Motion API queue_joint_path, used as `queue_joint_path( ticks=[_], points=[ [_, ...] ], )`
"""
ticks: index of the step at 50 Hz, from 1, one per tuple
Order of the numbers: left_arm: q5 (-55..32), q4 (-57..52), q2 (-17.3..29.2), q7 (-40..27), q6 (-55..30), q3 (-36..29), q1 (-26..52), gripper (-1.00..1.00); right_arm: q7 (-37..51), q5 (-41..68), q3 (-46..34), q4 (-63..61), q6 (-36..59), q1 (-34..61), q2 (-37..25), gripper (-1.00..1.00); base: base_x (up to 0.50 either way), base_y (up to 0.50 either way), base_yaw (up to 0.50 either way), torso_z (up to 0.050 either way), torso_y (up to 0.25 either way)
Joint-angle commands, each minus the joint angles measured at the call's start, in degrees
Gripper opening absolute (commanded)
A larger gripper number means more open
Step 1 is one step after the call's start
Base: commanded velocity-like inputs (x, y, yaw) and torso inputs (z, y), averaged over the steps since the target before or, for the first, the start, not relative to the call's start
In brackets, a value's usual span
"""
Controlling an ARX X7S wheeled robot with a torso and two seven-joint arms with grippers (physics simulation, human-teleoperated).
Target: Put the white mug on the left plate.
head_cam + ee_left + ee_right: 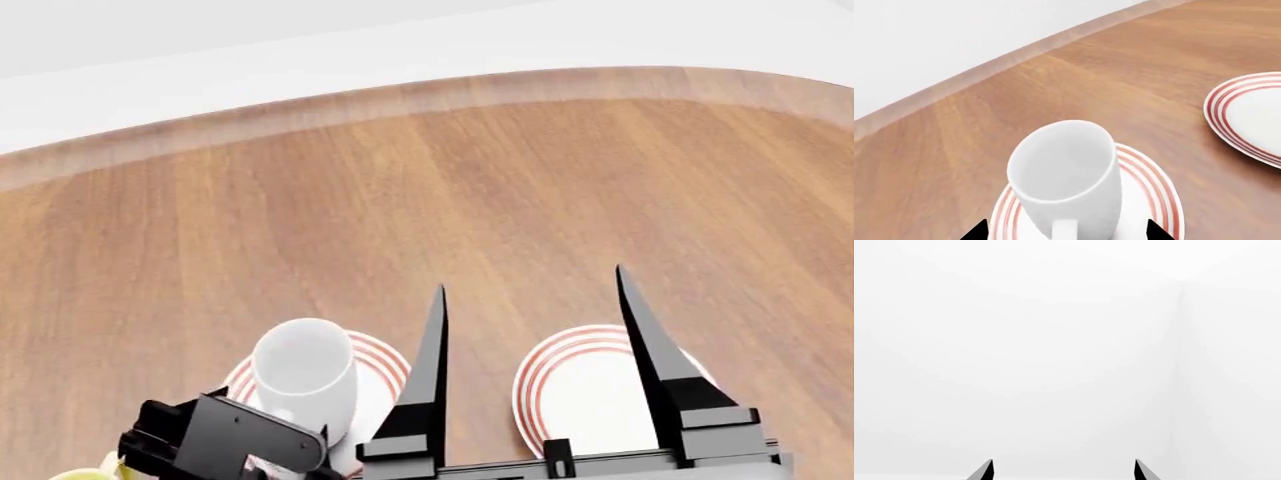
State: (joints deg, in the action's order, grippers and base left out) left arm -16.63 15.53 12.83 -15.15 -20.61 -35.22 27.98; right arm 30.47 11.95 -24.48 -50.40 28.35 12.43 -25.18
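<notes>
The white mug (1064, 172) stands on the left plate (1154, 185), its handle (1064, 230) turned toward my left gripper (1067, 231). That gripper is open: its two dark fingertips (977, 231) sit wide on either side of the mug without touching it. From the head the mug (304, 372) shows on the red-ringed left plate (384, 362), with the left gripper's body just below it. My right gripper (530, 290) is open and empty, its long fingers raised over the table beside the other plate. In the right wrist view this gripper (1064, 470) faces only a white wall.
A second red-ringed plate (587, 395) lies to the right of the left plate, also seen as the plate (1247, 115) in the left wrist view. A bit of something yellow (87, 470) shows at the lower left corner. The wooden table (427, 200) stretches ahead to a white wall.
</notes>
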Motion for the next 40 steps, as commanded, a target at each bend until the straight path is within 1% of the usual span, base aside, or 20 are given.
queue_joint_path(
  ticks=[1, 4, 5, 9, 13, 19, 22, 23, 25, 33, 36, 37, 40],
  points=[
    [-2.6, -21.4, 6.1, -3.0, -6.3, 0.8, -6.6, 1.00, 0.3, -0.1, -0.3, -0.5, 0.3, 0.1, -0.1, 1.00, 0.00, 0.00, 0.00, 0.000, 0.000],
    [-2.9, -25.2, 7.3, -3.6, -7.3, 0.9, -7.6, 1.00, 0.3, -0.1, -0.6, -0.6, 0.6, 0.3, 0.0, 1.00, 0.00, 0.00, 0.00, 0.000, 0.000],
    [-2.9, -28.2, 8.4, -3.8, -7.6, 0.9, -8.3, 1.00, 0.3, -0.1, -0.5, -0.7, 0.6, 0.3, -0.1, 1.00, 0.00, 0.00, 0.00, 0.000, 0.000],
    [-4.2, -33.0, 9.8, -4.7, -8.9, 2.2, -9.0, 1.00, 0.4, 0.1, -0.3, -0.7, 0.4, 0.1, -0.3, 1.00, 0.00, 0.00, 0.00, 0.000, 0.000],
    [-6.0, -39.6, 11.7, -6.0, -10.1, 4.4, -10.0, 1.00, 0.4, 0.0, -0.5, -0.6, 0.4, 0.2, -0.3, 1.00, 0.00, 0.00, 0.00, 0.000, 0.000],
    [-8.8, -46.3, 13.7, -8.0, -12.0, 7.9, -11.1, 1.00, 0.3, -0.2, -1.0, 0.2, -0.1, 0.3, -0.1, 1.00, 0.00, 0.00, 0.00, 0.000, 0.000],
    [-9.4, -48.5, 14.1, -8.6, -12.6, 8.6, -11.0, 1.00, 0.2, -0.2, -1.2, 0.4, -0.2, 0.4, 0.0, 1.00, 0.00, 0.00, 0.00, 0.000, 0.000],
    [-7.9, -49.5, 14.6, -8.8, -10.6, 8.6, -11.3, 1.00, 0.3, -0.1, -1.1, 0.2, 0.0, 0.4, -0.1, 1.00, 0.00, 0.00, 0.00, 0.000, 0.000],
    [-8.8, -50.9, 14.8, -9.6, -10.3, 10.4, -11.6, 1.00, 0.3, 0.2, -0.5, 0.3, -0.6, 0.0, -0.3, 1.00, 0.00, 0.00, 0.00, 0.000, 0.000],
    [-13.2, -57.9, 16.3, -11.9, -13.5, 15.2, -10.2, 1.00, 0.1, 0.1, -1.1, 0.9, -1.1, 0.1, -0.1, 1.00, 0.00, 0.00, 0.00, 0.000, 0.000],
    [-14.2, -58.8, 16.8, -12.3, -14.1, 16.5, -9.8, 1.00, 0.6, 0.4, -0.5, -1.0, 0.6, 0.4, -0.5, 1.00, 0.00, 0.00, 0.00, 0.000, 0.000],
    [-12.2, -57.8, 16.7, -11.6, -10.8, 15.9, -11.8, 1.00, 0.9, 0.6, 0.1, -1.9, 1.0, 0.2, -0.9, 1.00, 0.00, 0.00, 0.00, 0.000, 0.000],
    [-10.2, -58.0, 17.0, -12.3, -10.5, 15.2, -11.5, 1.00, 1.2, 0.8, 0.6, -2.5, 1.1, 0.0, -1.2, 1.00, 0.00, 0.00, 0.00, 0.000, 0.000]
  ],
)
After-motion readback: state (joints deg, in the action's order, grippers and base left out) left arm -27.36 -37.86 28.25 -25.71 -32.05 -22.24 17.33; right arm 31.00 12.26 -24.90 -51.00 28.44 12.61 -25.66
